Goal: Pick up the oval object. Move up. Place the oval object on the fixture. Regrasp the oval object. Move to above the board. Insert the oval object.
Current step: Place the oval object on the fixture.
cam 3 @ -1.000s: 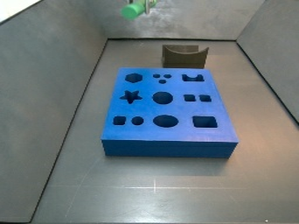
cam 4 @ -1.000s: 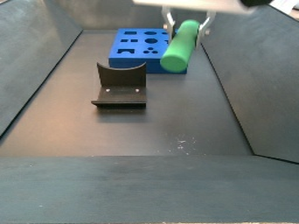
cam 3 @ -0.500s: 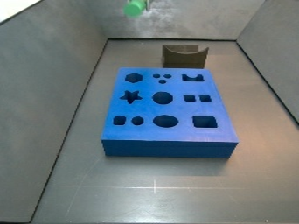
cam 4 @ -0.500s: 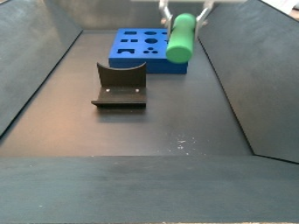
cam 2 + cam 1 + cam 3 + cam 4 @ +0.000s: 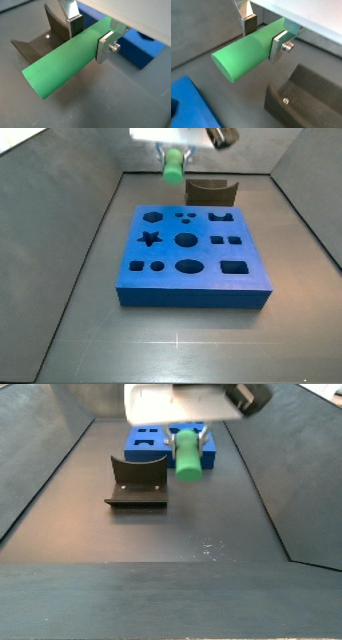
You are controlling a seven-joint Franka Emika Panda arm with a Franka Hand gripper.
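Note:
My gripper point(image 5: 263, 37) is shut on the oval object point(image 5: 246, 54), a smooth green rod held crosswise between the silver fingers point(image 5: 104, 46). Both wrist views show the rod point(image 5: 61, 67) sticking out well past the fingers on one side. In both side views the gripper point(image 5: 175, 156) hangs in the air with the rod point(image 5: 174, 169) beside the fixture point(image 5: 210, 191), not touching it. The dark fixture point(image 5: 136, 480) stands on the floor just off the board's point(image 5: 187, 253) far edge. The blue board point(image 5: 147, 432) with its cut-outs lies flat.
Grey walls slope up on both sides of the dark floor point(image 5: 201, 534). In a wrist view the fixture's point(image 5: 304, 97) upright plate sits close under the rod, and a corner of the board point(image 5: 188, 107) shows beside it.
The gripper has come down with the rod from high above and moved sideways toward the fixture. The grip on the rod is unchanged.

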